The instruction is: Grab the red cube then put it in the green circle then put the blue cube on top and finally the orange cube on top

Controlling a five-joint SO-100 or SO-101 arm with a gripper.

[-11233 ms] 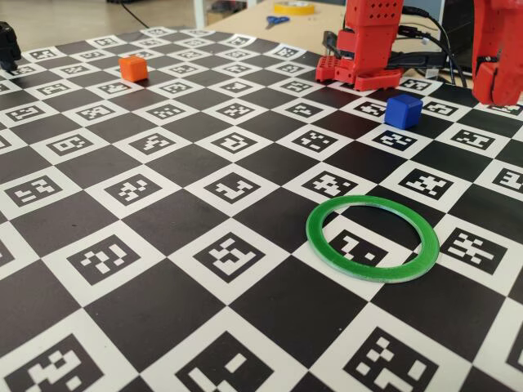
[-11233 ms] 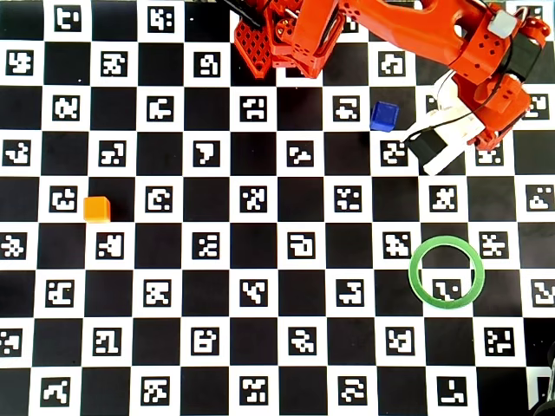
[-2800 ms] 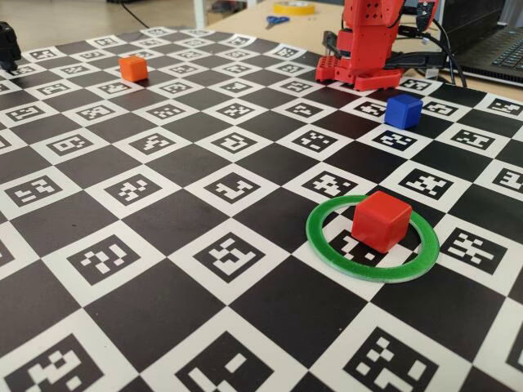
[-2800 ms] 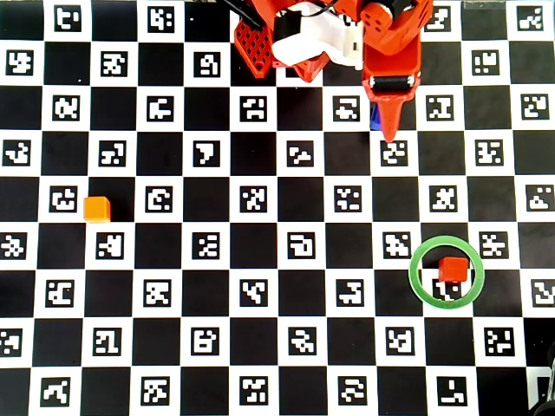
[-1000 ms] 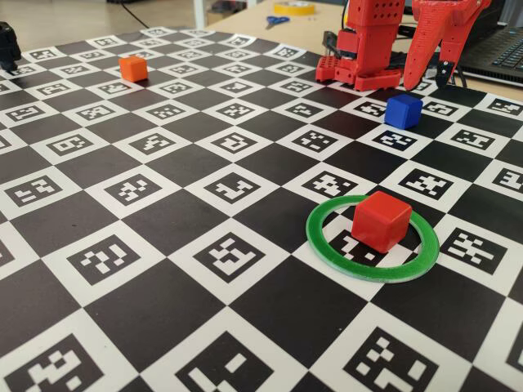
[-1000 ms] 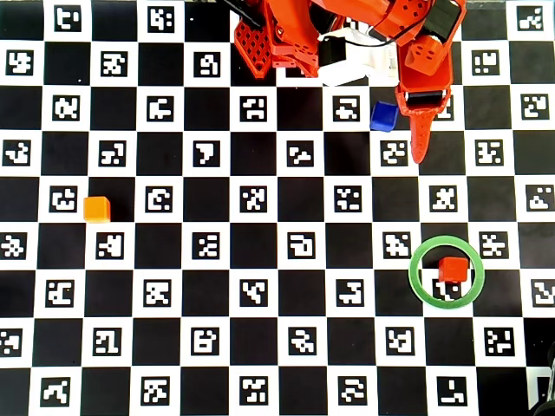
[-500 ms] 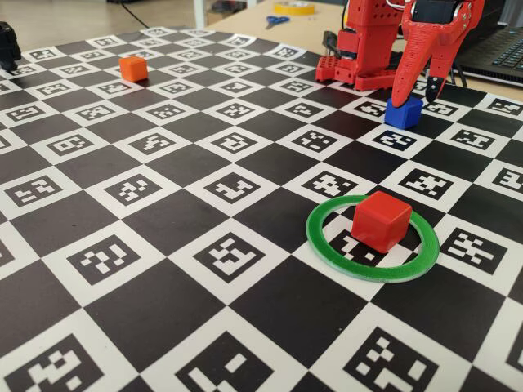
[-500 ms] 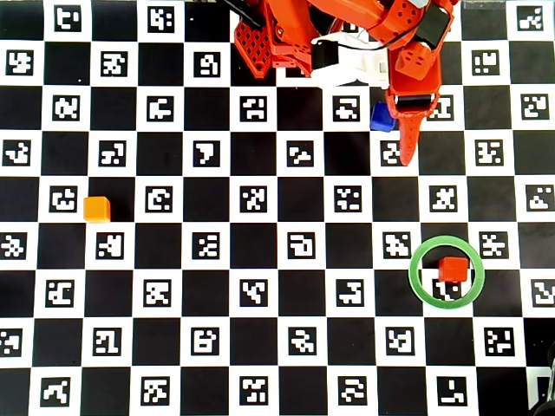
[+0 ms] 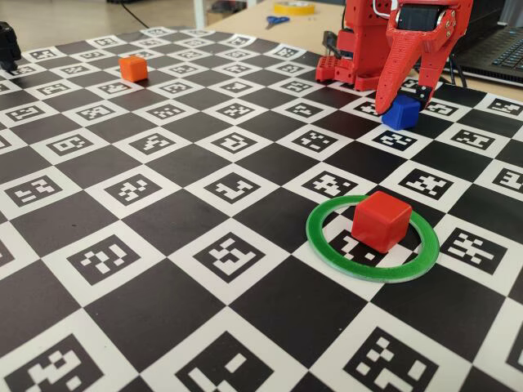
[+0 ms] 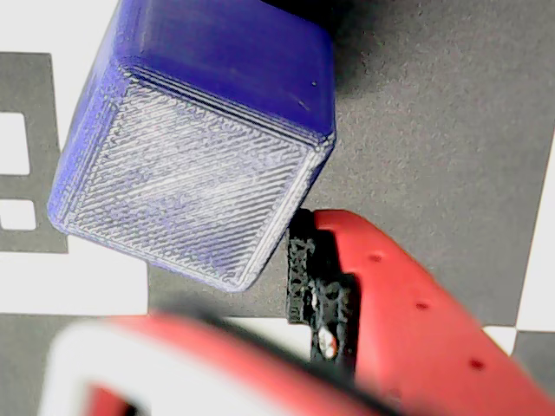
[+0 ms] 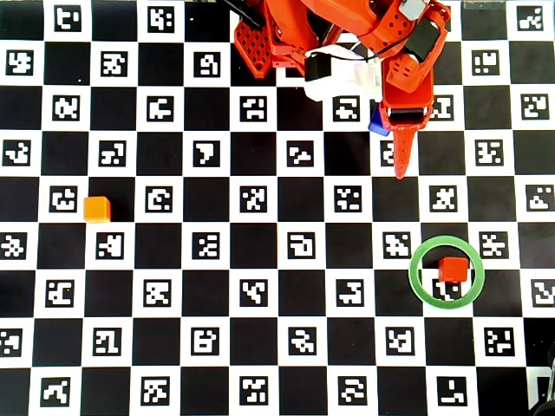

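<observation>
Wrist view: blue cube (image 10: pixel 191 165) w/ ridged print lines, rounded edges. I see gripper (image 9: pixel 402 102) jaws spread astride it, not clamped.

Bright, even light; wrist view's foreground blurred.

In the fixed view the hand (image 9: pixel 404 100) straddles the blue cube (image 9: pixel 403 112) near the surface's (image 9: pixel 163 212) far edge, fingers spread, the arm's base (image 9: pixel 359 73) close behind. The way toward the green circle (image 9: pixel 327 242) is bare board. The red cube (image 9: pixel 381 220) fills the ring's far part. The orange cube (image 11: pixel 96 209) sits well apart, toward the overhead view's left edge.
</observation>
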